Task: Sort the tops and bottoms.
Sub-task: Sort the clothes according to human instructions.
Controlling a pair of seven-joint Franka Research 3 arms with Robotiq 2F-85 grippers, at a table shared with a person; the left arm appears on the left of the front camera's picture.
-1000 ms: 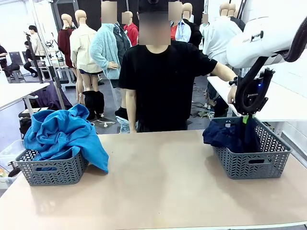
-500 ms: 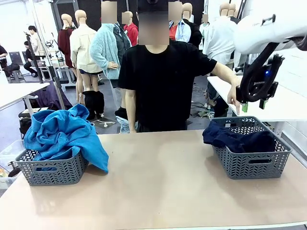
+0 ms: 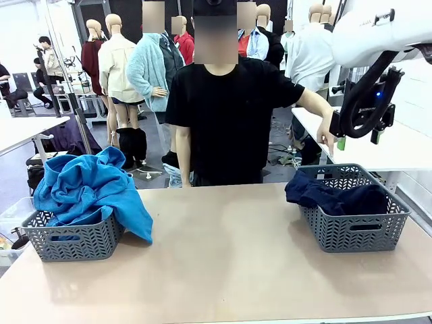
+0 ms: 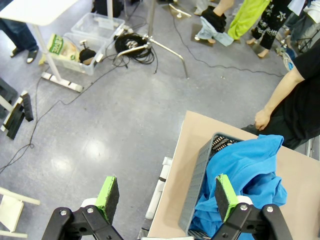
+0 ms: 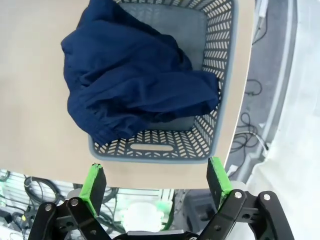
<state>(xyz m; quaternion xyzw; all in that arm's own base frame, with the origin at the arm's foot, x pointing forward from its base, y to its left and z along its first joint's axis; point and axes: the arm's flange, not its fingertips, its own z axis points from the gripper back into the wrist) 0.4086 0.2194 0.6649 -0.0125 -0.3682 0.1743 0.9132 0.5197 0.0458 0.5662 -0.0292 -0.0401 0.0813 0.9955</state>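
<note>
**Two baskets, two colours**

Beige tabletop (image 3: 223,256) runs across the front view, smooth and matte, with a person in a black t-shirt (image 3: 229,121) standing at its far edge. At the left, a grey basket (image 3: 71,239) with a herringbone-pierced wall holds the tops (image 3: 91,192), a rumpled heap of bright blue soft cloth that spills over the basket's right rim onto the table. At the right, a matching grey basket (image 3: 358,226) holds the bottoms (image 3: 331,196), dark navy, one fold draped over its left rim. The right gripper (image 3: 358,138) hangs above that basket, clear of the cloth, its green-tipped fingers spread and empty.

From the left wrist, the left gripper (image 4: 165,197) stands spread wide with nothing between its pads, above grey floor strewn with cables; the blue tops (image 4: 240,185) and their basket (image 4: 200,187) lie at the table's corner.

From the right wrist, looking straight down, the right gripper (image 5: 155,182) is spread apart over the right basket (image 5: 200,135). The navy bottoms (image 5: 130,90) cover much of the basket's solid bottom, one edge lapping over the rim.
</note>
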